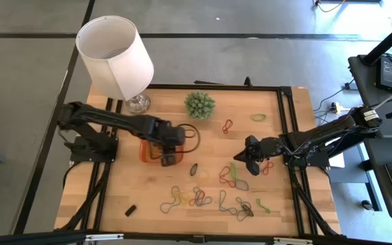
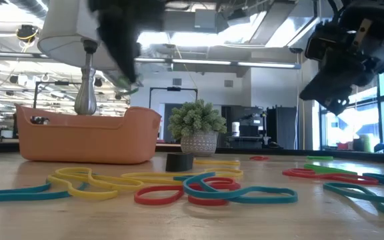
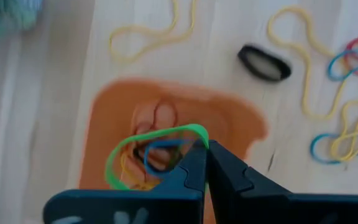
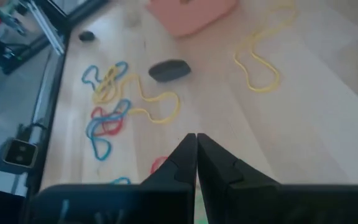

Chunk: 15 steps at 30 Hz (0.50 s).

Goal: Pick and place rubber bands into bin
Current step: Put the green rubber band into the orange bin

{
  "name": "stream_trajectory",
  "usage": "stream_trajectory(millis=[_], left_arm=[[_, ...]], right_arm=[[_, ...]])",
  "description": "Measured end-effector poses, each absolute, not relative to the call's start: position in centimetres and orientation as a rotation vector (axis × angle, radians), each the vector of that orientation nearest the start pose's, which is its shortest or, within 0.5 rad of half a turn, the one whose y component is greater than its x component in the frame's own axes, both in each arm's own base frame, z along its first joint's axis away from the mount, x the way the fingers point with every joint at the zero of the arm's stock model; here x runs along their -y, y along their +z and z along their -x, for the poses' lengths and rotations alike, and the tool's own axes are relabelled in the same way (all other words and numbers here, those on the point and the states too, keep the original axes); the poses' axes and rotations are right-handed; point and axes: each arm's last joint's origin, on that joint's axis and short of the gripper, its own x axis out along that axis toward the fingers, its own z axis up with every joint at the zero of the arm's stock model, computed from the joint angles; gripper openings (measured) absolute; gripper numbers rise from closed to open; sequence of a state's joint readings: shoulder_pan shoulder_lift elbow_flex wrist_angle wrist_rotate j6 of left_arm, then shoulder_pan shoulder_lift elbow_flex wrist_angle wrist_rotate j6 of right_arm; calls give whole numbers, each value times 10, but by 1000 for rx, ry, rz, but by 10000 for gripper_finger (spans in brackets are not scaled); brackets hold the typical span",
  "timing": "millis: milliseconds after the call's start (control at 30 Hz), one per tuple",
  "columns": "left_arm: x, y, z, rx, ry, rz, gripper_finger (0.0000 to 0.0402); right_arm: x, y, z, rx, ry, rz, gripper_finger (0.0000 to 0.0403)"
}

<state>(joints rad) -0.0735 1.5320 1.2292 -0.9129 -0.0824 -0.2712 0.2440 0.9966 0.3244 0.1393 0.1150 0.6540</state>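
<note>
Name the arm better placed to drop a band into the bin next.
Left. Its left gripper hangs over the orange bin, shut on a green rubber band. The right gripper is far off.

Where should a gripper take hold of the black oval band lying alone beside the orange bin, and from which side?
Probably from straight above. The black band lies flat on the table as a narrow oval, apart from other bands. Pinch across its short width near the middle, so the fingers close both long sides together.

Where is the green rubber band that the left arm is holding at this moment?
In the left wrist view, the green rubber band hangs from the shut left tool, directly above the orange bin, on the table's left half near the lamp.
</note>
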Motion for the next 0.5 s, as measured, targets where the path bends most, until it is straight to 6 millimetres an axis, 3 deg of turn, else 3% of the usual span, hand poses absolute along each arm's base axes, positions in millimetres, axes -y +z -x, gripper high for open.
stream_trajectory(millis=[233, 500], left_arm=[[5, 217, -252, -1229, 161, 221, 2], [-7, 174, -230, -1290, 156, 265, 2]], right_arm=[[-42, 173, -186, -505, -66, -544, 16], [-42, 177, -187, -465, -62, -551, 16]])
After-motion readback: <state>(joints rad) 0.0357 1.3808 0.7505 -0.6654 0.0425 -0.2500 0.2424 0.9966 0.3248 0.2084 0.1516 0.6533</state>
